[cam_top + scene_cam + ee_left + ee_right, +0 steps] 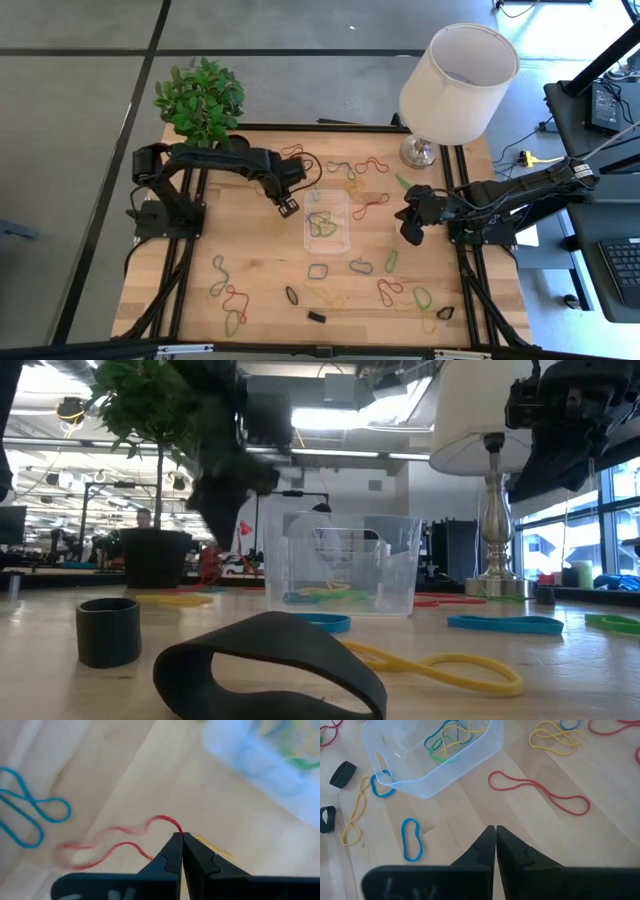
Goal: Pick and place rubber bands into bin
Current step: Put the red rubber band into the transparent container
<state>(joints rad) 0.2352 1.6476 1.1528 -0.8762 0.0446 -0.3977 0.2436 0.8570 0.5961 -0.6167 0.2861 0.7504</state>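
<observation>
Left gripper [181, 836] is pinching a red rubber band [107, 846] left of the bin [328, 218], centre frame; right gripper [495, 829] is sitting closed, empty; no readable writing.

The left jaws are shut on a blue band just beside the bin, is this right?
Not blue: the left gripper is shut on a red band, as the left wrist view shows. It is indeed beside the bin.

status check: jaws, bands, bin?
Left gripper shut on red rubber band, beside bin. Right gripper shut, empty, waiting. Nothing blocking the bin.
</observation>
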